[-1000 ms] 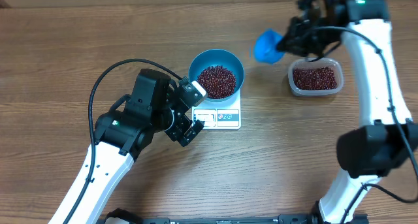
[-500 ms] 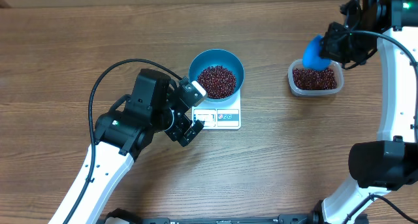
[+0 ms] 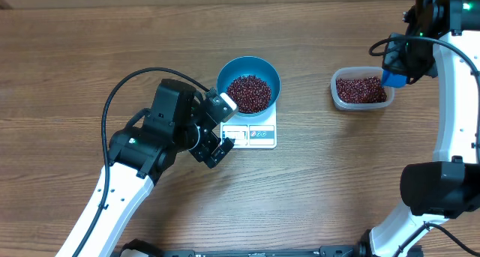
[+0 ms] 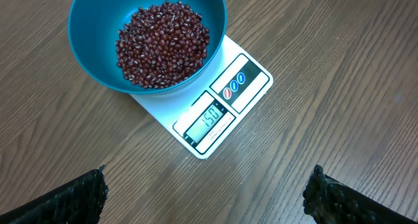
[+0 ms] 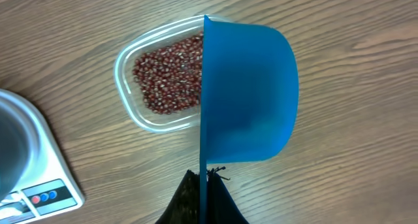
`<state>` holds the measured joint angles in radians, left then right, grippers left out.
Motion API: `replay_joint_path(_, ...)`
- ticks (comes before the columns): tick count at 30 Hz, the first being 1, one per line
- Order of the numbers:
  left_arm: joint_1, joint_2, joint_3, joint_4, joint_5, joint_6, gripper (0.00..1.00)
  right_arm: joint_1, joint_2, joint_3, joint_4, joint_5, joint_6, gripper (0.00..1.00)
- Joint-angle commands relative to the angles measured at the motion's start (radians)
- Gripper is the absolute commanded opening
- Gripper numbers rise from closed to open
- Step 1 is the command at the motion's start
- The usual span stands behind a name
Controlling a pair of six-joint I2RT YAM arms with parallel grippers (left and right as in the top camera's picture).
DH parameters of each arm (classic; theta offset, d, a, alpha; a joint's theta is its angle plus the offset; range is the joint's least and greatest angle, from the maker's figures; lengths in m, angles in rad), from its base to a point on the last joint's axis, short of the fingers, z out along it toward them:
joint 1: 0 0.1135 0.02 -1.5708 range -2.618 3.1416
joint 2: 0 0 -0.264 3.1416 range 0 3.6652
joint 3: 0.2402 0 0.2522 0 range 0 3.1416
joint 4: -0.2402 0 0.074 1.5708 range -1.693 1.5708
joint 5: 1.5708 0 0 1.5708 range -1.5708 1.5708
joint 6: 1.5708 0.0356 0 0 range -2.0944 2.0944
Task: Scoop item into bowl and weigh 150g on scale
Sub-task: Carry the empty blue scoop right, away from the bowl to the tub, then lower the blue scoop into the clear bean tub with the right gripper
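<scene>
**Beans in the bowl on the scale, scoop tipped at the tub**

A smooth, round blue bowl (image 4: 91, 28) sits on the far half of the flat white scale (image 4: 251, 74), holding a loose heap of small, glossy red-brown beans (image 4: 163, 44). The scale's edge with the display (image 4: 210, 120), reading 150, and the buttons (image 4: 234, 85) points toward the left claw (image 4: 209, 199). That claw hangs spread wide over the wood-grain counter (image 3: 75, 62), showing only its rough black fingertips (image 4: 72, 198). The right claw (image 5: 202, 201) pinches a blue plastic scoop (image 5: 251, 93) turned on its side, mouth toward the clear rounded tub (image 5: 127, 51) of beans. The scoop's handle is hidden.
</scene>
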<state>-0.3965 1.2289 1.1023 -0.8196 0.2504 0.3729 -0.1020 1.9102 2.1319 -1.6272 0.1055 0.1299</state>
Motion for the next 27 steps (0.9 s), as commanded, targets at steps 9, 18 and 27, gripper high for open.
replay_joint_path(9, 0.005, 0.000, 0.006, 0.001, 0.001, -0.007, 1.00, 0.029, -0.029, 0.030, -0.028, 0.086, -0.003, 0.04)
replay_joint_path(18, 0.005, 0.000, 0.006, 0.001, 0.002, -0.007, 0.99, 0.128, -0.029, 0.029, -0.023, 0.192, 0.002, 0.04)
replay_joint_path(27, 0.005, 0.000, 0.006, 0.001, 0.001, -0.006, 0.99, 0.136, -0.029, 0.029, -0.018, 0.234, 0.046, 0.04)
